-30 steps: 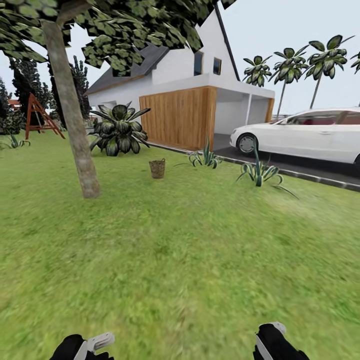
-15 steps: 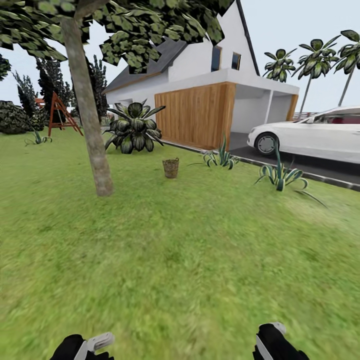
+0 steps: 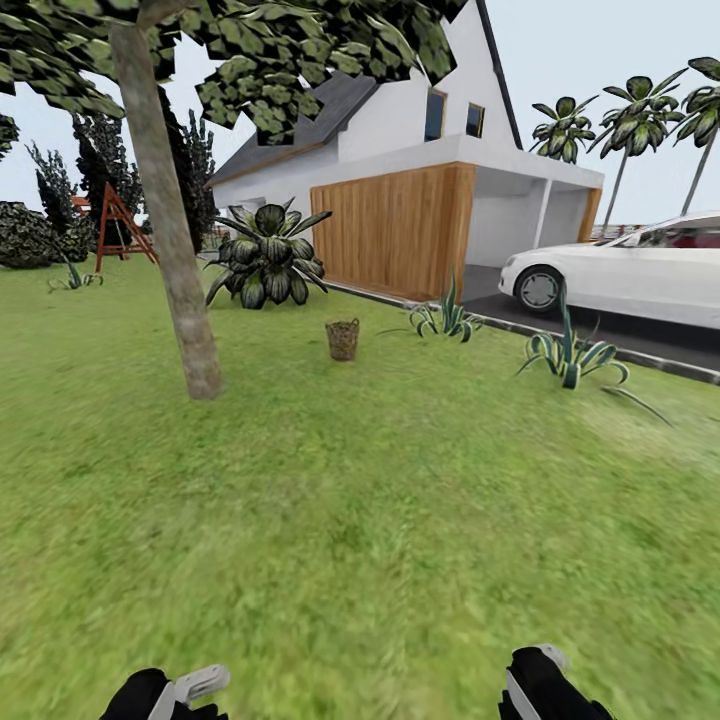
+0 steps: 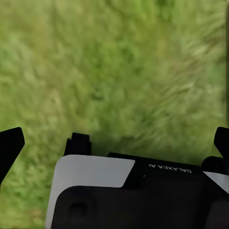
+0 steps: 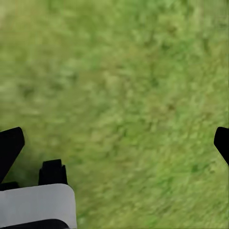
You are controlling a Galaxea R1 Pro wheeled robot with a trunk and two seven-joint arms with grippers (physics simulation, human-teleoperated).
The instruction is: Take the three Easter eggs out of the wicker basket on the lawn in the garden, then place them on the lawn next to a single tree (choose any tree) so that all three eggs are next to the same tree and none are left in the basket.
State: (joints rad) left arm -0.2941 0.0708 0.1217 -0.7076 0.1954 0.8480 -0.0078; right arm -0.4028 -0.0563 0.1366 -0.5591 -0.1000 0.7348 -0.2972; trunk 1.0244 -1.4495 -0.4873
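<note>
The wicker basket (image 3: 342, 339) is seen upright on the lawn (image 3: 360, 520), well ahead of the robot, approx. mid-frame in the head view; its contents can't be made out at this range, so no eggs are seen. The tree (image 3: 170, 230) w/ the pale mottled trunk stands left of the basket, apart from it and a bit nearer the camera; its dark canopy spreads across the top of the view. A broad-leaved shrub (image 3: 265, 262) is seen behind the basket; spiky plants (image 3: 445, 318) are set to the basket's right along the driveway edge. A white house (image 3: 420, 180) w/ a wood-clad front stands beyond; a white car (image 3: 630, 275) is parked at right; palms (image 3: 630, 110) are seen behind it; a red-brown swing frame (image 3: 120, 230) is seen far left.

The left gripper (image 4: 114, 143) is shown in the left wrist view w/ black fingertips (image 4: 9, 148) spread wide, nothing held, blurred grass below; the right gripper (image 5: 114, 143) is likewise shown w/ fingertips (image 5: 9, 145) spread apart over grass, nothing between them. Both arms are seen low at the bottom edge of the head view.
</note>
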